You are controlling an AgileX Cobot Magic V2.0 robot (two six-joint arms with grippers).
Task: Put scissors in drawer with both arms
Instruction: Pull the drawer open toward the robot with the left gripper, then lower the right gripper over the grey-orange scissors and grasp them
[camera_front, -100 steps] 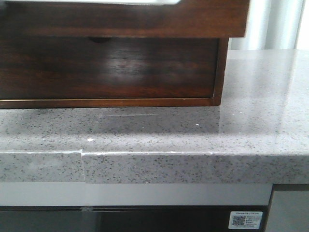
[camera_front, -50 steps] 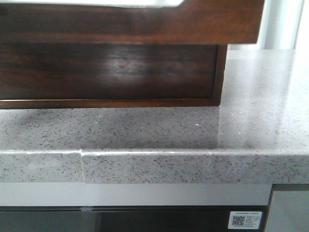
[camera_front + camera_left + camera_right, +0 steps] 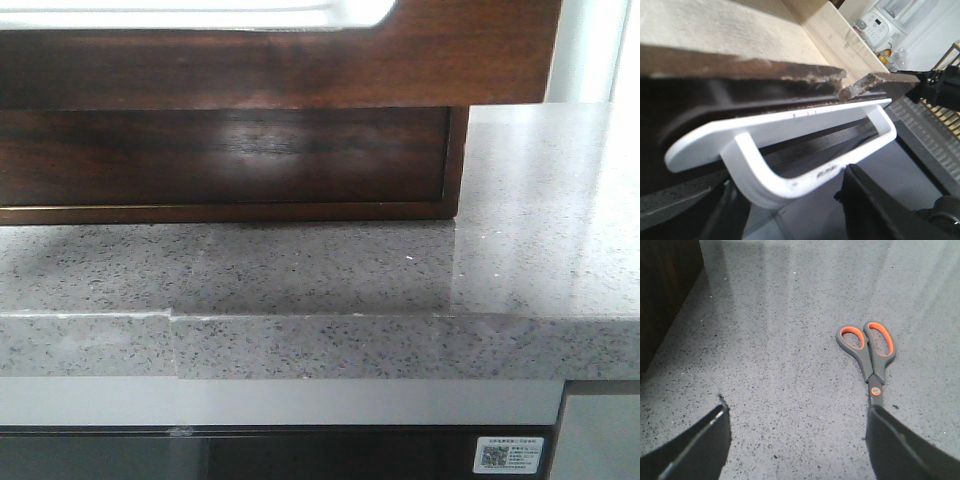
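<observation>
Drawer (image 3: 300, 65) pulled out over the speckled bench (image 3: 520, 250), its front overhanging the cabinet, white cutout along the top edge. Left pincer (image 3: 805, 200) at the white handle (image 3: 790, 150); grip can't be told. Right pincer (image 3: 797, 437) wide open, empty, above the bench. Scissors (image 3: 871, 352) flat at 1 o'clock from it, blades under its finger, open bench around.

One pair of scissors (image 3: 867, 351) — one drawer (image 3: 300, 60) — one white handle (image 3: 790, 150), one countertop (image 3: 520, 200).
</observation>
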